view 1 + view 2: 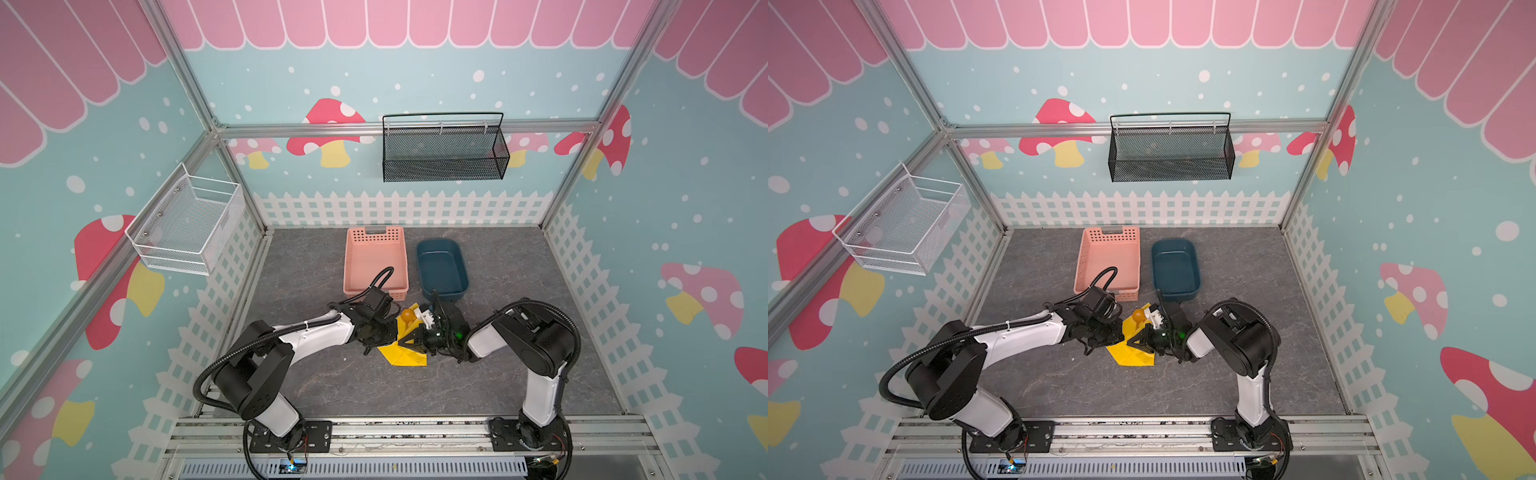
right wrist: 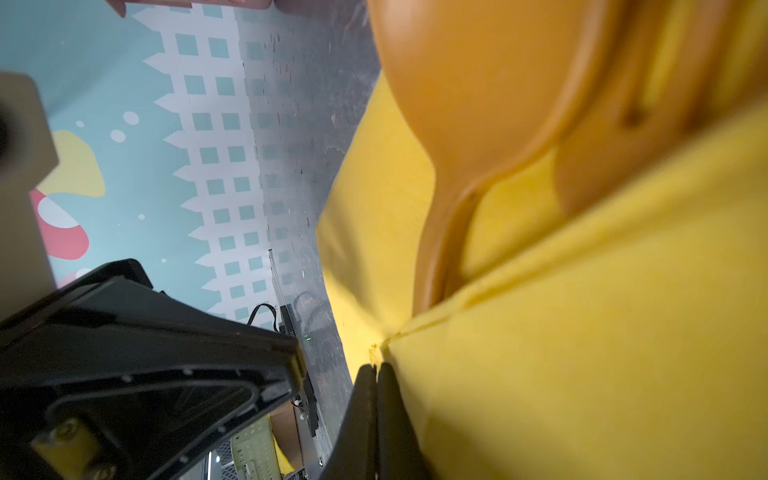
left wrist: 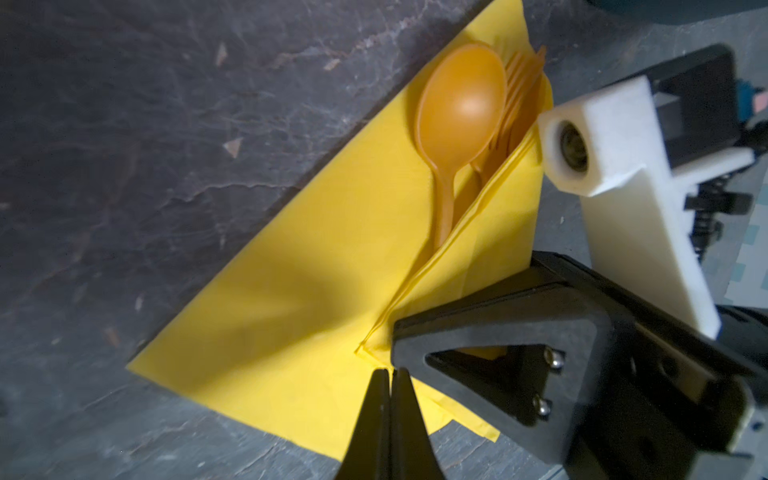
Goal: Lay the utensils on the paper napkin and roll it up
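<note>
The paper napkin [image 1: 405, 357] [image 1: 1133, 358] [image 3: 291, 291] [image 2: 582, 332] lies on the grey table between my two arms, with one flap folded up over the utensils' handles. The orange spoon [image 1: 407, 316] [image 1: 1138, 316] [image 3: 457, 108] [image 2: 478, 83] lies on it, bowl poking out, and the fork [image 3: 519, 91] sits beside it. My left gripper [image 1: 395, 340] [image 1: 1121, 338] [image 3: 390, 372] is shut, its tip on the napkin by the flap's corner. My right gripper [image 1: 406, 343] [image 1: 1133, 343] [image 2: 376, 368] is shut on the corner of that flap.
A pink basket [image 1: 376, 232] and a dark blue tub [image 1: 440, 242] stand just behind the napkin. A black mesh basket [image 1: 444, 153] hangs on the back wall and a white wire basket [image 1: 187, 224] on the left wall. The two grippers nearly touch.
</note>
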